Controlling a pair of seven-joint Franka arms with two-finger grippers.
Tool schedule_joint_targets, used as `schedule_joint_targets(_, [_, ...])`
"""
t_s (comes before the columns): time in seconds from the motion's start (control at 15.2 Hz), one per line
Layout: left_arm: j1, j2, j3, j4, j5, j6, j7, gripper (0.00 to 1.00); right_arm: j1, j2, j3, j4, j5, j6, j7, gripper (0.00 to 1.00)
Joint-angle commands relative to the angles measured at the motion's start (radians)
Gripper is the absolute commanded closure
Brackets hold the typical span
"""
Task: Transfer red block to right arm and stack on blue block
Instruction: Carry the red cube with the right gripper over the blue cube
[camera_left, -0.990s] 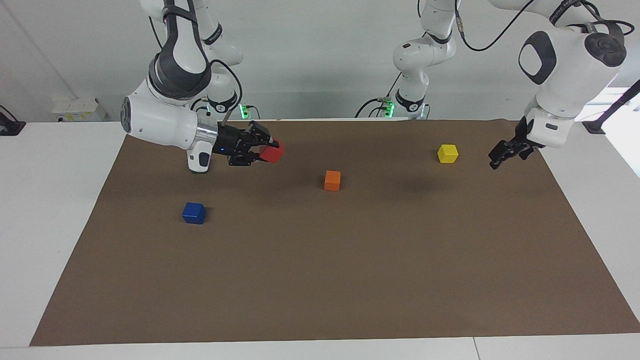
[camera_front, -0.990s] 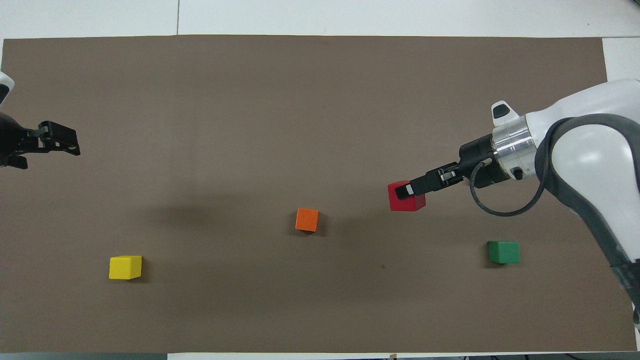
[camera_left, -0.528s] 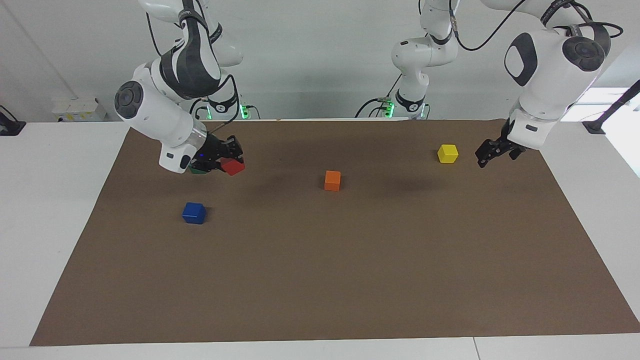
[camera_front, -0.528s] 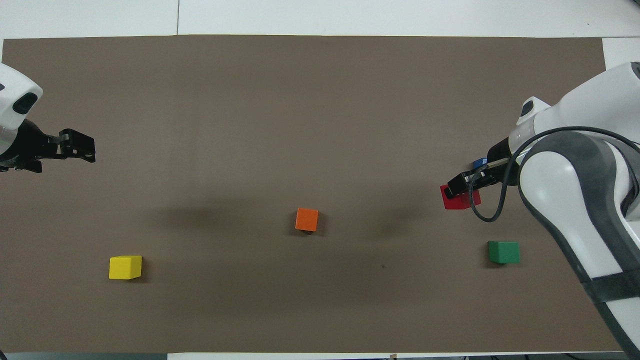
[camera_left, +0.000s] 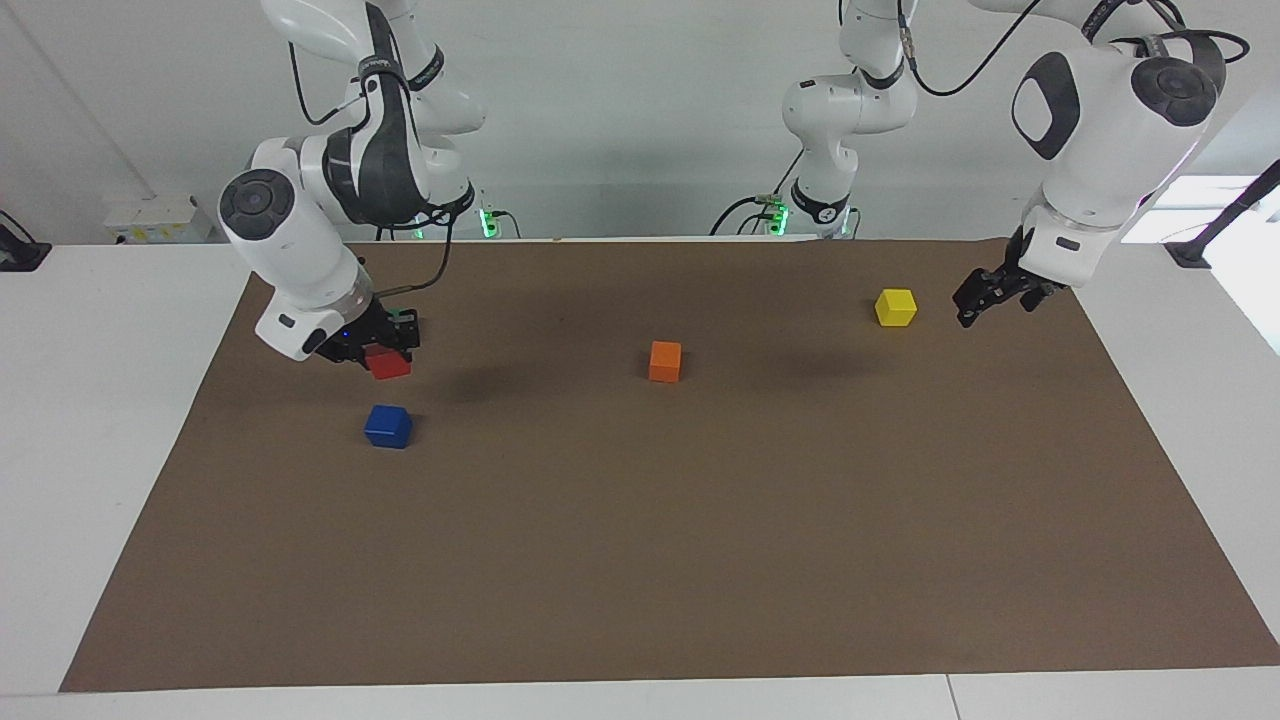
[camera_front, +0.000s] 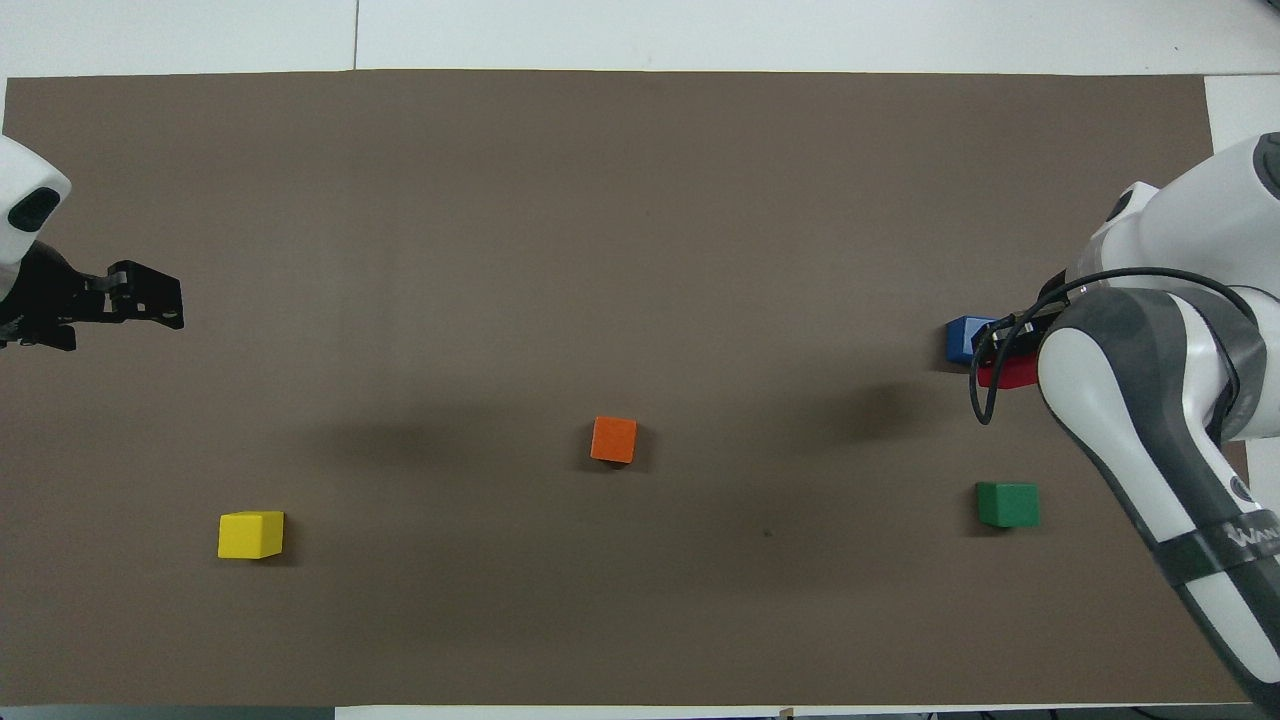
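Red block (camera_left: 388, 364) hangs clamped in the right gripper (camera_left: 372, 348), up in the air over the brown mat (camera_left: 640, 560) beside the blue block (camera_left: 388, 426), not yet on it. The left gripper (camera_left: 985, 297) waits open and empty near the yellow cube (camera_left: 895, 307).

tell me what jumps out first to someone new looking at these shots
The right arm's tool draws the eye first: it is shut on the red block in the air, close to the blue block at the right arm's end of the brown mat. Next come the loose cubes on the mat: orange mid-table, yellow near the waiting left tool, which is open and empty, and green.
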Motion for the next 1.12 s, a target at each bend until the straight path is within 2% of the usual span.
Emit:
schedule_joint_targets(0.0, [-0.022,-0.023,0.023,-0.017,-0.033,-0.010,0.019,0.00,-0.013,0.019,0.013,-0.059,-0.025,0.125,0.065,1.00])
schedule_joint_targets(0.33, [-0.021,-0.020,0.023,-0.008,-0.036,-0.013,0.019,0.00,-0.029,0.058,0.013,-0.064,-0.088,0.221,0.109,1.00])
schedule_joint_targets(0.53, [-0.021,-0.020,0.023,-0.008,-0.036,-0.007,0.019,0.00,-0.041,0.065,0.013,-0.065,-0.093,0.225,0.116,1.00])
schedule_joint_targets(0.66, [-0.015,-0.014,0.023,0.009,-0.048,-0.008,0.019,0.00,-0.075,0.101,0.016,-0.064,-0.090,0.231,0.102,1.00])
schedule_joint_targets(0.73, [-0.015,-0.014,0.025,0.023,-0.066,-0.008,0.019,0.00,-0.088,0.110,0.019,-0.055,-0.073,0.204,0.090,1.00])
schedule_joint_targets(0.86, [-0.015,-0.014,0.023,0.049,-0.073,-0.020,0.019,0.00,-0.084,0.119,0.018,0.009,-0.015,0.054,0.077,1.00])
schedule_joint_targets(1.06, [-0.016,-0.014,0.017,0.058,-0.071,-0.025,0.016,0.00,-0.092,0.136,0.018,0.053,0.010,0.005,0.004,1.00])
